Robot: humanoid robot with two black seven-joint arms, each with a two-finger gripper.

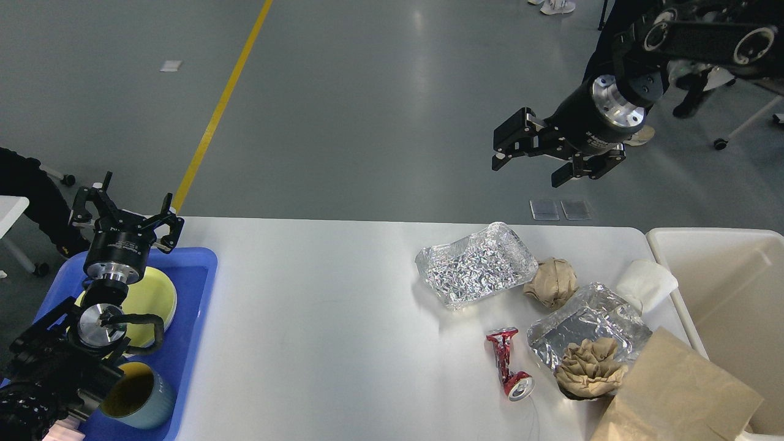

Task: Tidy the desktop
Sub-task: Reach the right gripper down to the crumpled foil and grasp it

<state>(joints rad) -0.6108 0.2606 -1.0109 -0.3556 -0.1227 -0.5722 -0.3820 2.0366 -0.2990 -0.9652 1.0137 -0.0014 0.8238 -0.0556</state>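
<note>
The desktop (318, 318) is a large glossy white-grey tabletop. On its right part lie a foil tray (474, 264), a second foil tray (588, 318) with crumpled brown paper (587, 367), a brown paper ball (553, 282), a crushed red can (508, 362), a white napkin (646, 283) and a brown paper bag (677, 392). My left gripper (125, 208) is open and empty above the far end of the blue tray. My right gripper (531, 162) is open and empty, high above the table's far edge, beyond the first foil tray.
A blue plastic tray (193, 306) at the left holds a yellow plate (150, 300) and a grey-blue cup (138, 404). A cream-white bin (729, 306) stands off the table's right end. A person's legs and chair wheels show at the far right.
</note>
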